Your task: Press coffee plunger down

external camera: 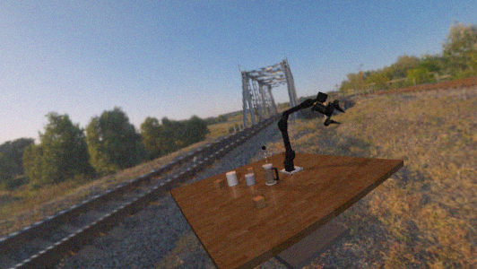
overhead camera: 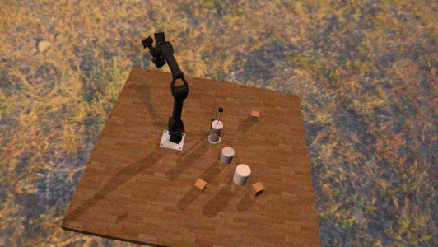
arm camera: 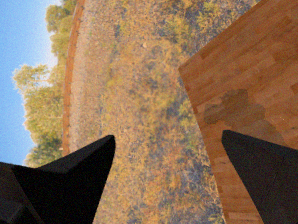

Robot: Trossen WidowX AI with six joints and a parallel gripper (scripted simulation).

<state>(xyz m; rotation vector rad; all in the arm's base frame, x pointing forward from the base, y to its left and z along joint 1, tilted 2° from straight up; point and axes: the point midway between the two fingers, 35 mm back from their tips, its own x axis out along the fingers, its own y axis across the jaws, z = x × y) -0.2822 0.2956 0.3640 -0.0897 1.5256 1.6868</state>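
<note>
The coffee press (overhead camera: 216, 130) (external camera: 269, 174) stands upright on the wooden table (overhead camera: 136, 165) (external camera: 323, 188) (arm camera: 266, 56), a little in front of the arm's base (overhead camera: 172, 140). Its plunger rod stands raised, with the black knob (overhead camera: 221, 109) (external camera: 264, 147) high above the lid. My gripper (overhead camera: 146, 42) (external camera: 335, 114) (arm camera: 169, 139) is open and empty. It is held high and reaches out beyond the table's far edge, away from the press. In the wrist view only a table corner and grass show between the fingers; the press is out of that view.
Two white cylinders (overhead camera: 227, 155) (overhead camera: 242, 174) stand in a row beyond the press; they also show in the exterior view (external camera: 250, 179) (external camera: 231, 178). Small wooden cubes (overhead camera: 254, 114) (overhead camera: 200, 184) (overhead camera: 258, 188) (external camera: 259, 202) lie scattered around them. Grass surrounds the table.
</note>
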